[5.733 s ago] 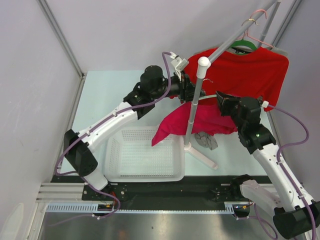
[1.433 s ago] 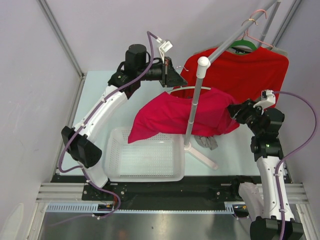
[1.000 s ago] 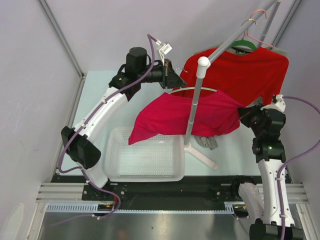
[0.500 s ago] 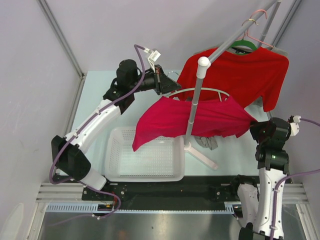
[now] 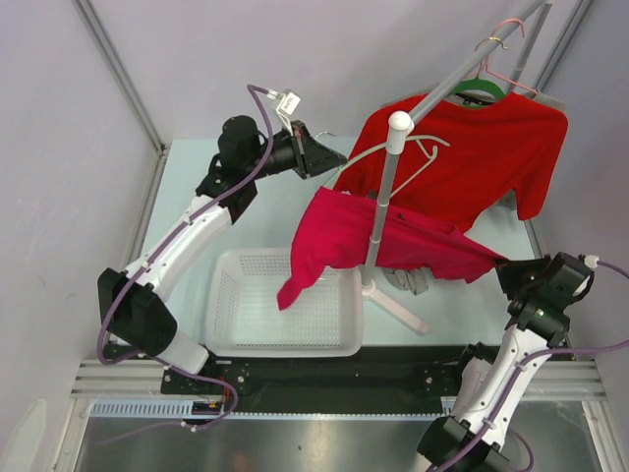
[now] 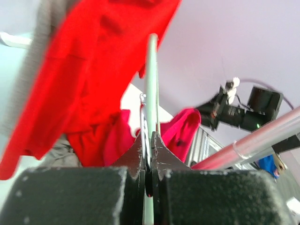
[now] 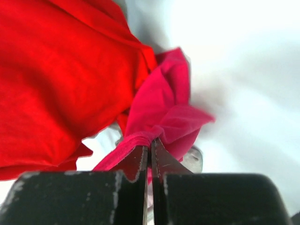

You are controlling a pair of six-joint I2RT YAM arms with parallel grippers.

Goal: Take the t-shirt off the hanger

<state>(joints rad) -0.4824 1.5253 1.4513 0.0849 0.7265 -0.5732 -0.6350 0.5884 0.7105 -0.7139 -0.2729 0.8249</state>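
The left gripper (image 5: 316,160) is clamped shut on the pale grey-green hanger (image 6: 151,79), held high beside the stand pole (image 5: 381,211). The right gripper (image 7: 150,144) pinches the crimson t-shirt (image 5: 344,236), which is pulled taut between them. One loose corner of the shirt hangs over the white basket (image 5: 344,341). The shirt is not yet off the hanger.

Crimson t-shirt (image 5: 339,231), pale grey-green hanger (image 6: 151,75), white basket (image 5: 241,313)

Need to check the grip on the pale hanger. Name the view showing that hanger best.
Top external: most of the hanger shows in outline, held by the left gripper. Left wrist shows only a thin stretch; right wrist shows none.
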